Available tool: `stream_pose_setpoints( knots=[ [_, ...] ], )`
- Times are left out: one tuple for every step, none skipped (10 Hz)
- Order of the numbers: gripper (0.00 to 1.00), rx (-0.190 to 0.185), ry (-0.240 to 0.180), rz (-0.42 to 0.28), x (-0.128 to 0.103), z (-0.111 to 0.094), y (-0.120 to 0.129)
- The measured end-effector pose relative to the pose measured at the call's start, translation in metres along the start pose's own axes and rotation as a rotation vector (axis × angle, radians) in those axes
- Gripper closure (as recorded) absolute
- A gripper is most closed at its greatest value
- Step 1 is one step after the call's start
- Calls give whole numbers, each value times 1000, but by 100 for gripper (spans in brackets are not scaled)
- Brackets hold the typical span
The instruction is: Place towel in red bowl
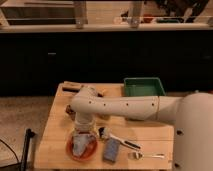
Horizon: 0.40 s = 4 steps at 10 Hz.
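The red bowl (71, 149) sits near the front left of the wooden table (55, 130). A pale grey towel (81, 145) lies bunched inside it. My gripper (83, 130) hangs straight down just above the bowl, at the end of the white arm (130, 106) that reaches in from the right. The gripper's tip is right over the towel; I cannot tell whether it still touches the cloth.
A green tray (144, 87) stands at the back right. A grey-blue sponge (111, 150) lies right of the bowl, with a brush (116, 138) and a spoon (145, 156) next to it. Small items (71, 89) lie at the back left.
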Motion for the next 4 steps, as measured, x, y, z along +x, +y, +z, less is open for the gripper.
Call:
stream_pose_setpoints(
  knots=[
    [20,3,15,-5,3,-7,0],
    [20,6,33,-12,8,-16,-2],
    [20,5,47,-18,11,-23,-3],
    [20,-1,55,-22,13,-28,-2]
  ],
)
